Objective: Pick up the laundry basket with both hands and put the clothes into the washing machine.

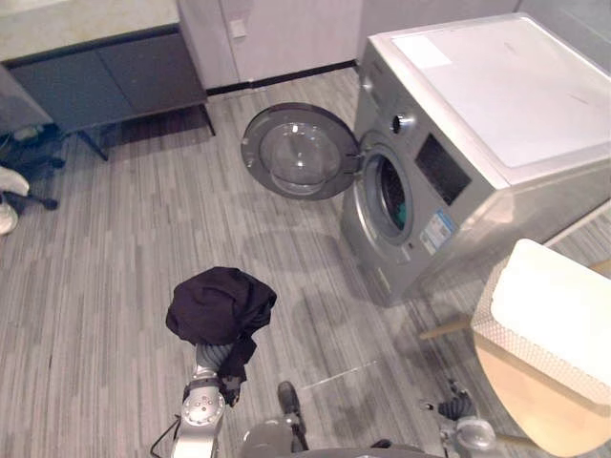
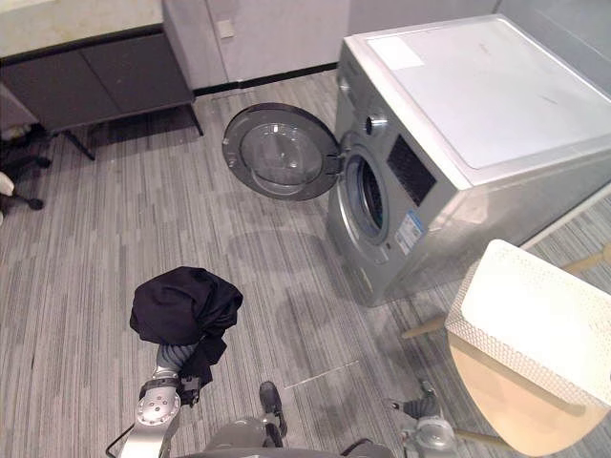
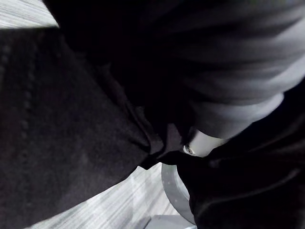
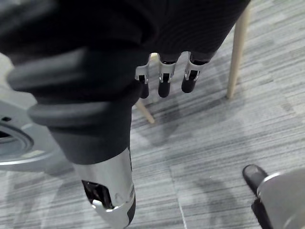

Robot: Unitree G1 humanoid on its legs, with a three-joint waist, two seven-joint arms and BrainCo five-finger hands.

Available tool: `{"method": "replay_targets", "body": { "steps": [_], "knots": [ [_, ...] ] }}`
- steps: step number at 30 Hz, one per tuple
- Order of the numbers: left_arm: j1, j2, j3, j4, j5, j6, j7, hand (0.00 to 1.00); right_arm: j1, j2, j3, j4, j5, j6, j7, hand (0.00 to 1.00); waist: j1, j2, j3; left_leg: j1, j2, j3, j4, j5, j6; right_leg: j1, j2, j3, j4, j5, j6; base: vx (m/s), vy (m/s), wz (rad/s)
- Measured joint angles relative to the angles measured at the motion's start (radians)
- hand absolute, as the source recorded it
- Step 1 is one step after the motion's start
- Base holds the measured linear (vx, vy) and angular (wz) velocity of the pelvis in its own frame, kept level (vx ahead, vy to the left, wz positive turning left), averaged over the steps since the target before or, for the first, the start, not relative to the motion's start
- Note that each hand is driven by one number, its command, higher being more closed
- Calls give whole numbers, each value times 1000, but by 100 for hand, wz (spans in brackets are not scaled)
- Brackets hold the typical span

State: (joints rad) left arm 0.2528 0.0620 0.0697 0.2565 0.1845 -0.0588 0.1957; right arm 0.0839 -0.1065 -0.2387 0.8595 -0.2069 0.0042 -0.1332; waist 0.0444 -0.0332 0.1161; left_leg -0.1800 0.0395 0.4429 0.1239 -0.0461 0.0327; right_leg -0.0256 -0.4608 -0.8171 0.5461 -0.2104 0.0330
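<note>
A black garment [image 1: 220,303] hangs bunched over my left hand [image 3: 238,81], raised above the floor in front of me. In the left wrist view the dark cloth [image 3: 71,133] wraps close around the hand's ribbed cover. The silver washing machine [image 1: 477,143] stands to the right, its round door [image 1: 301,151] swung wide open to the left. Something teal shows inside the drum opening [image 1: 391,198]. My right hand [image 4: 163,78] hangs low at my right side with straight fingers, holding nothing. A white perforated basket [image 1: 554,320] rests on a wooden stool [image 1: 535,401] at the right.
A dark cabinet with a light top [image 1: 105,67] stands at the back left, on thin legs. The base of a wheeled chair [image 1: 29,181] sits at the far left. The stool's wooden legs [image 4: 237,52] are close to my right hand.
</note>
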Motion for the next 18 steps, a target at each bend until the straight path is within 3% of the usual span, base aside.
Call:
{"method": "replay_targets", "body": {
  "steps": [1,2,3,4,6,8,9,11,13,14,15,16,17,18],
  "knots": [
    [4,2,-18,-5,-7,7,0,100,19,3,8,-31,1,6,0,0,-6,0,13,14,0,-6,35,-33,14,-69,-21,159,139,53,-119,179,217,30],
    [-6,20,-38,-14,-16,8,1,100,33,19,15,-49,6,4,0,0,-13,24,27,30,13,-41,54,-55,16,-180,47,402,279,42,-58,218,198,33],
    [-16,26,-37,-14,-16,8,3,100,32,27,21,-49,9,4,1,0,-24,21,31,37,17,-58,47,-56,16,-215,100,467,305,8,-16,203,117,44],
    [-40,50,-36,-13,-17,8,5,100,31,37,34,-50,13,4,0,0,-38,13,43,48,16,-79,26,-56,15,-273,176,525,307,-29,-2,158,55,41],
    [-78,62,-38,-10,-17,8,9,100,33,42,38,-50,20,3,-5,0,-66,-16,59,60,-4,-104,4,-55,14,-343,254,547,189,-42,6,166,39,51],
    [-111,67,-43,2,-18,8,13,100,33,40,37,-50,23,4,-19,0,-87,-20,83,91,-29,-137,-18,-56,14,-377,297,567,34,-24,21,213,12,61],
    [-144,60,-61,27,-18,8,21,100,45,36,36,-49,28,5,-21,0,-101,-6,97,119,-33,-171,-37,-59,11,-377,332,578,-142,47,38,294,-5,75],
    [-166,55,-73,39,-17,6,23,100,65,42,36,-48,30,6,-21,0,-122,-12,101,157,-65,-212,-59,-66,-18,-384,332,603,-377,186,49,401,-45,87],
    [-152,50,-79,47,-16,6,22,100,86,45,37,-51,30,18,-20,0,-121,-14,97,200,-71,-247,-2,-133,-45,-373,318,633,-373,230,2,497,-178,66],
    [-133,34,-79,46,-16,6,23,100,105,39,37,-70,28,22,-20,0,-118,7,90,230,-32,-249,52,-184,-102,-354,337,610,-312,250,-30,688,-276,55],
    [-112,32,-73,24,-16,6,22,100,105,40,38,-90,27,23,-18,0,-114,10,91,183,12,-239,220,-209,-141,-325,338,578,-281,249,-40,575,-271,46],
    [-102,24,-71,17,-17,6,15,100,108,38,42,-109,27,22,-15,0,-116,13,91,117,60,-225,409,-208,-141,-300,352,563,-267,243,-70,566,-308,24],
    [-80,0,-58,-3,-17,6,3,100,110,24,53,-144,27,21,-14,0,-102,37,92,44,140,-201,635,-156,-112,-254,398,555,-272,222,-95,418,-267,-14],
    [-59,-17,-50,-22,-17,7,0,100,110,16,62,-175,28,20,-16,0,-84,50,91,4,195,-187,758,-91,-98,-225,431,567,-277,207,-113,531,-268,-81]
  ]
}}
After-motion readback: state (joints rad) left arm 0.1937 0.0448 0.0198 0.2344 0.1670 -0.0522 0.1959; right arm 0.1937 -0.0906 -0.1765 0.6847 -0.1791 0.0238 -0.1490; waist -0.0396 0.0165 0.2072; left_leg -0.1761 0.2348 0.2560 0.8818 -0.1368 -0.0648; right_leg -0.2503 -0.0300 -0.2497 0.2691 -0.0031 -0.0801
